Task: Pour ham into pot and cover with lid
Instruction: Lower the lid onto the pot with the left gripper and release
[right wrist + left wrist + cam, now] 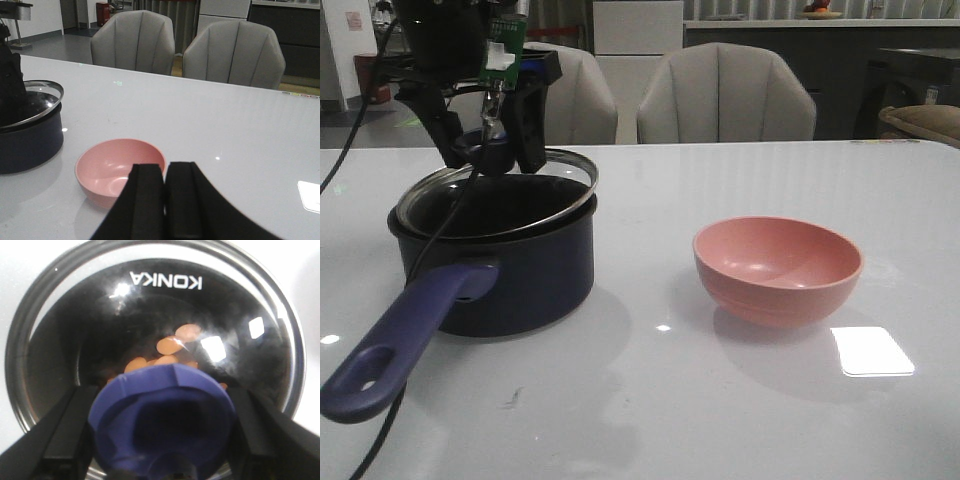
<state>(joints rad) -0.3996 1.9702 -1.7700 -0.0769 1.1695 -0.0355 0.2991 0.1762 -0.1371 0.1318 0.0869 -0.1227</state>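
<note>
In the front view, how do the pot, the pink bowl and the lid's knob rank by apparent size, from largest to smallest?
1. Pot, largest.
2. Pink bowl.
3. Knob, clearly smallest, partly hidden by the left gripper.

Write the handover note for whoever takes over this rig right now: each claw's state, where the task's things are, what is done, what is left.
Left claw: fingers either side of the lid knob; squeezing or not, cannot tell.
Right claw: shut, empty, near the pink bowl.
Ham: in the pot, seen through the glass.
Bowl: upright, empty, right of the pot.
Done: ham poured.
Left: lid sits tilted, far edge raised; probably seat it flat, then release.
</note>
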